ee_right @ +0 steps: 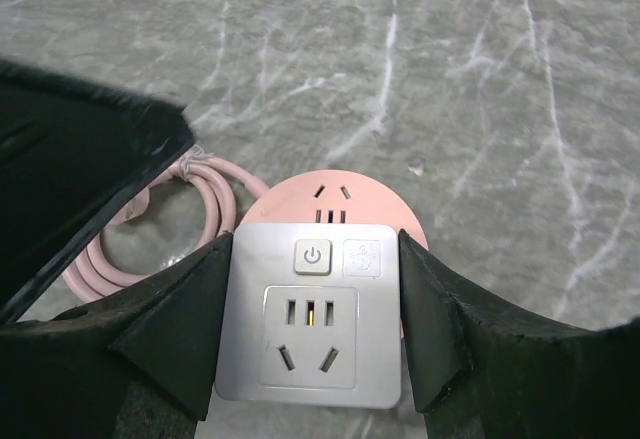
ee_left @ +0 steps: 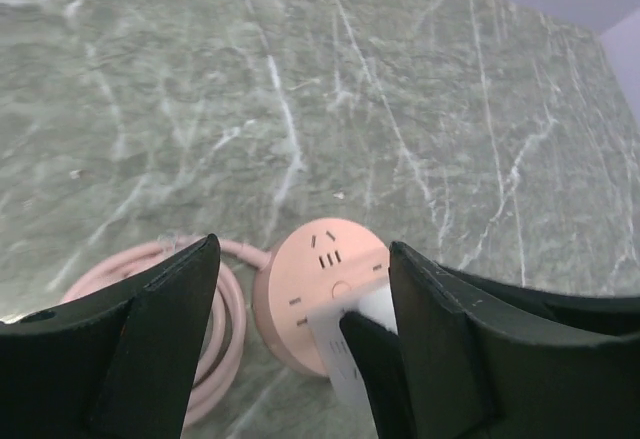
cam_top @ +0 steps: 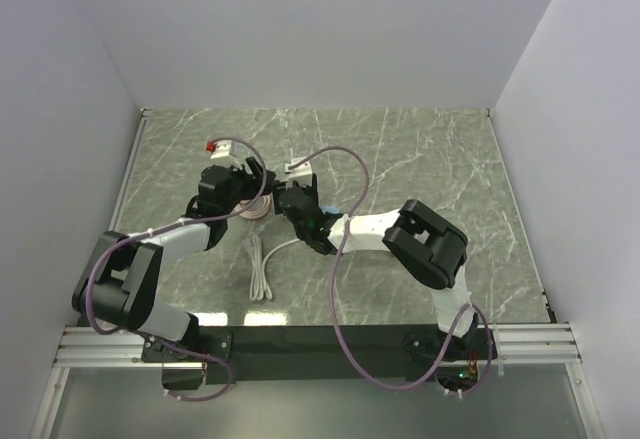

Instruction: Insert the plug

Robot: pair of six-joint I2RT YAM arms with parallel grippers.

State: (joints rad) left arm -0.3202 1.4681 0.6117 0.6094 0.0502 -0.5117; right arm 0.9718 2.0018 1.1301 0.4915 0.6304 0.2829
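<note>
Right end effector (ee_right: 312,319) clamped on white plug (ee_right: 310,359) over pink socket (ee_right: 372,197) edge — left end effector (ee_left: 300,259) apart alongside.

Bright, even, diffuse light, soft faint shadows, wrist views sharp, slight wide-angle stretch at edges

White square plug (ee_right: 310,331) — over round pink socket (ee_left: 305,284)

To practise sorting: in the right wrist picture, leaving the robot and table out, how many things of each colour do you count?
Pink: 2 (round socket, cord)
White: 1 (square plug)
Total: 3
</note>
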